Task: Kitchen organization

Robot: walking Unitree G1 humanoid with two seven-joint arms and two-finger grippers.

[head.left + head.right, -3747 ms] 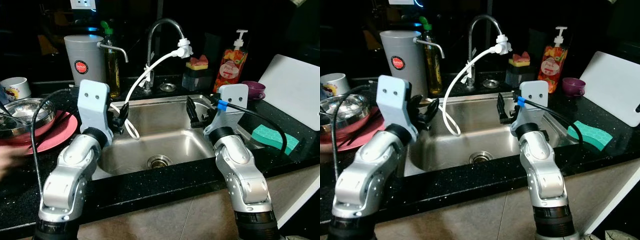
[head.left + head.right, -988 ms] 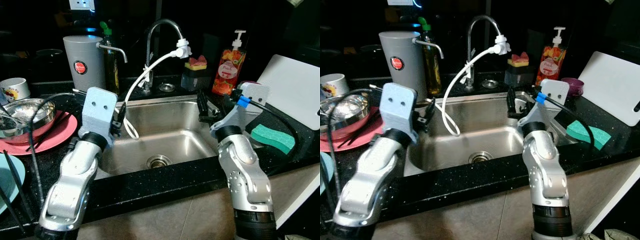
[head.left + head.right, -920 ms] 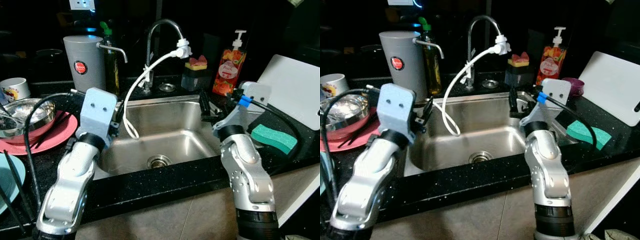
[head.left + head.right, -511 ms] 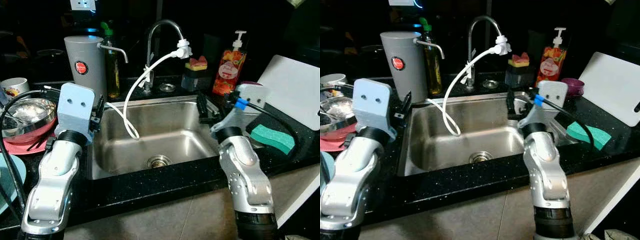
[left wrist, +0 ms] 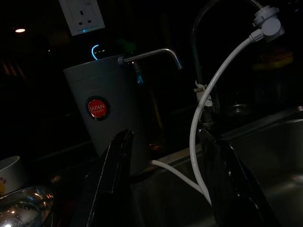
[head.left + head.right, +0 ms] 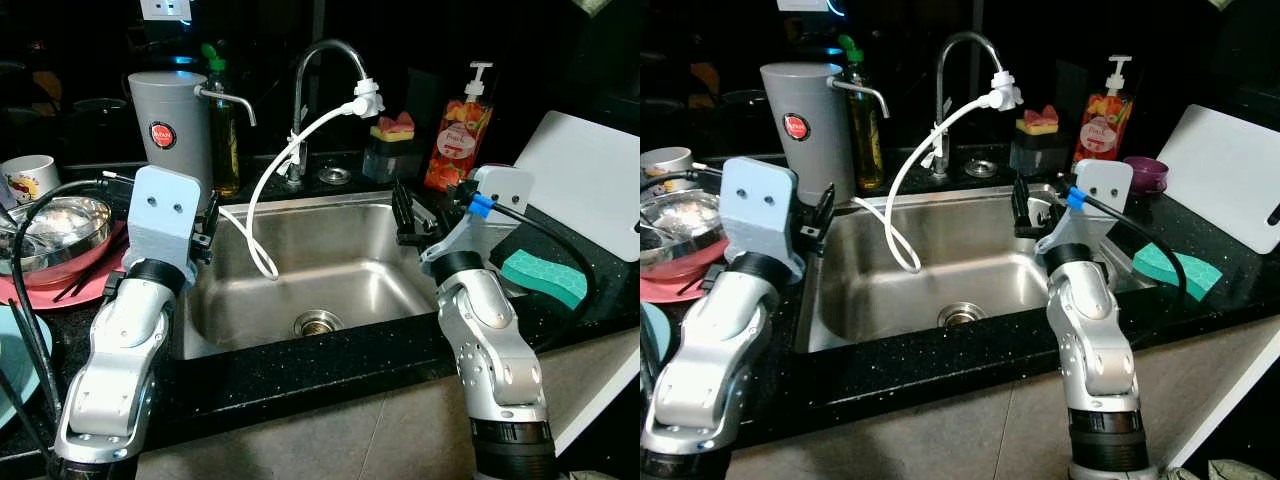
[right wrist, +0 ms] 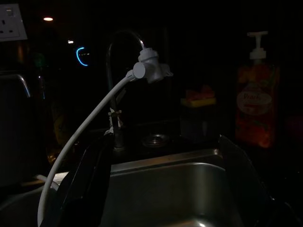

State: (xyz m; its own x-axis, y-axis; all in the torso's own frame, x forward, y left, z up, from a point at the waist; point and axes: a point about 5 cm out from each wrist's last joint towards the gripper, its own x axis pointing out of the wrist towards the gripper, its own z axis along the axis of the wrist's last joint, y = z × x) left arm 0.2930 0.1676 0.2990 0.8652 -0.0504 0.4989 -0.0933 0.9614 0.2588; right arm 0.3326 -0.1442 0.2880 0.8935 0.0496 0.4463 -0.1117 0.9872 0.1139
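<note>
Left eye view: little of the kitchen organization appears to be done. The sink (image 6: 330, 270) is seen bare of dishes, with only a white hose (image 6: 290, 160) hanging into it from the faucet (image 6: 320, 60). On the black surface (image 6: 300, 370) to the robot's left, a steel bowl (image 6: 55, 225) is stacked on a red plate (image 6: 70, 285), chopsticks (image 6: 30, 350) lie over a pale blue plate (image 6: 12, 365), and a mug (image 6: 28, 178) stands behind them; none of these is judged to have been sorted yet. A green sponge (image 6: 545, 277) lies flat on the surface to the right of the sink, near a white cutting board (image 6: 590, 180) that leans at the back.

The left end effector (image 6: 205, 225) is held over the sink's left rim, just beside the grey water dispenser (image 6: 170, 115); in the left wrist view its fingers (image 5: 113, 184) are seen spread well apart with nothing between them. The right end effector (image 6: 405, 215) is raised over the sink's right rim, its fingers (image 7: 90, 184) likewise parted and empty. Since nothing is gripped, the gathering of the dishes and sponge is judged to remain almost entirely ahead.
</note>
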